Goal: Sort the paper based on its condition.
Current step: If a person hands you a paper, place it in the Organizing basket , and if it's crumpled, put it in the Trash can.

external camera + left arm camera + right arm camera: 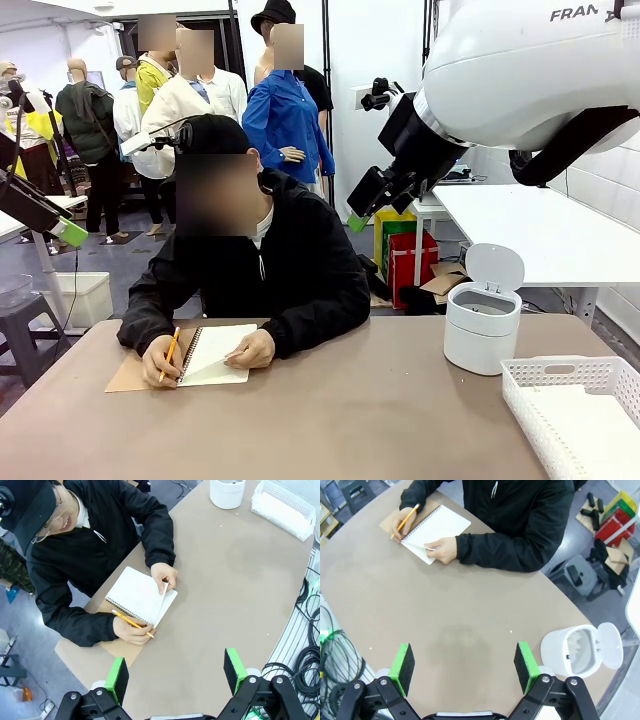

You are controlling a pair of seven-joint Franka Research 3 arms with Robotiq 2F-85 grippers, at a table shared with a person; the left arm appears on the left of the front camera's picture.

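A spiral notebook lies open before the person at the table's far side. One hand holds a yellow pencil beside it. The other hand lifts the corner of the notebook's top white page. A loose sheet of the paper is out of view. My left gripper hangs open high above the table's near left, empty, and also shows at the left edge as the left gripper. My right gripper is open and empty above the table's middle, raised high beside the person as the right gripper.
A white bin with its lid flipped open stands at the right, also seen as the bin. A white lattice basket sits at the near right corner; I cannot tell what lies in it. Cables lie beyond the table's edge.
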